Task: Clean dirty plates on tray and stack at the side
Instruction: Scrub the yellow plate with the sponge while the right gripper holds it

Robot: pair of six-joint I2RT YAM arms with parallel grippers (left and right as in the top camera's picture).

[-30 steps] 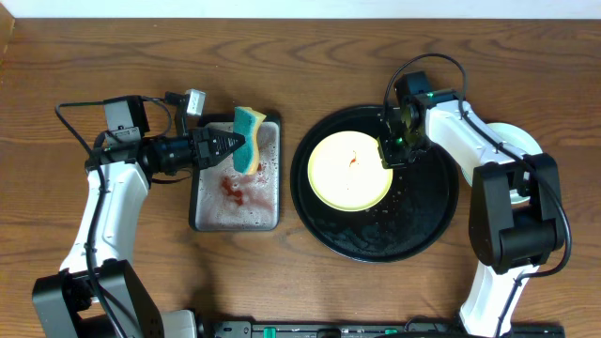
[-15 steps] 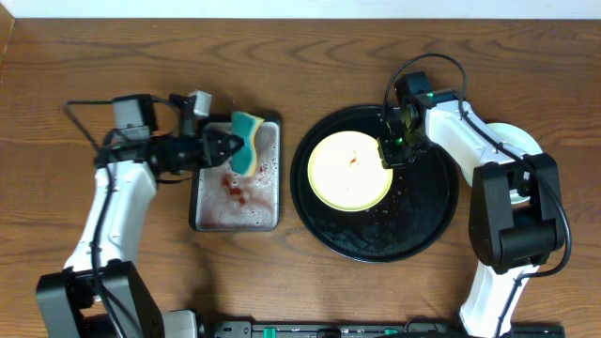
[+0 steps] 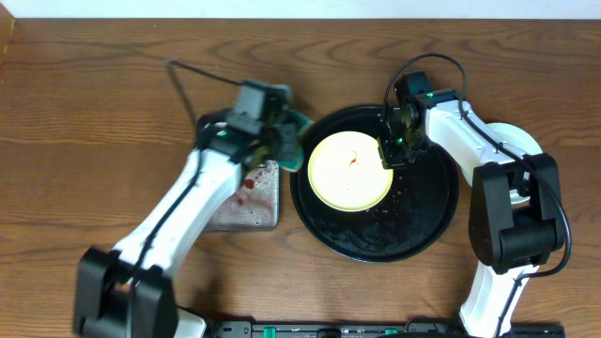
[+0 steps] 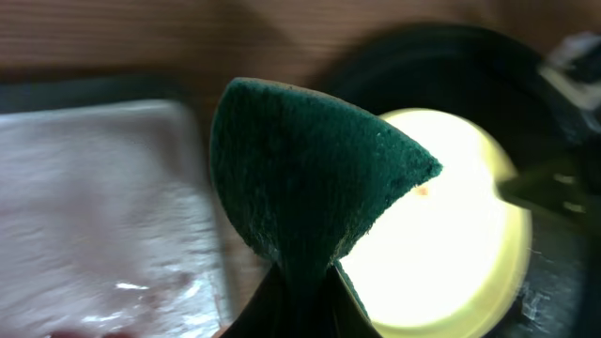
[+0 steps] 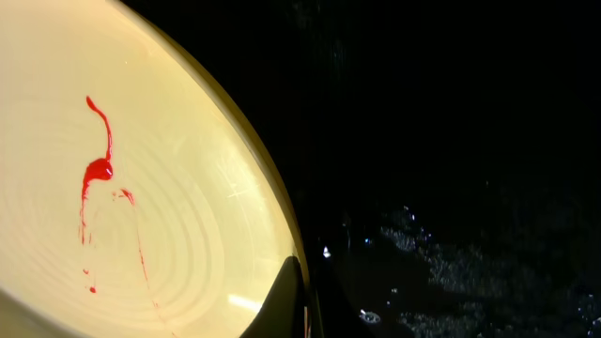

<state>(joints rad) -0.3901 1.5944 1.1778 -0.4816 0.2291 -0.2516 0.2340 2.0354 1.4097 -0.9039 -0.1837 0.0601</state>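
Foam and red smears cover the rectangular grey metal tray (image 3: 254, 208) on the left of the brown wooden surface (image 3: 94, 94). Just right of its top corner, the left gripper (image 3: 285, 143) is closed on a teal sponge (image 4: 300, 178) with a dark green scouring face, held over the gap between the metal tray and the left rim of the large round glossy black tray (image 3: 376, 239). Inside the black tray, toward its upper left, lies a pale yellow round plate (image 3: 349, 174) marked near its middle with a thin red sauce streak (image 5: 97, 171). The right gripper (image 5: 299, 300) is at this plate's right edge, its fingers closed on the rim. Water beads dot the black tray beside it. Farthest right, a pale round plate (image 3: 515, 136) sits off the tray, partly hidden beneath the right arm.
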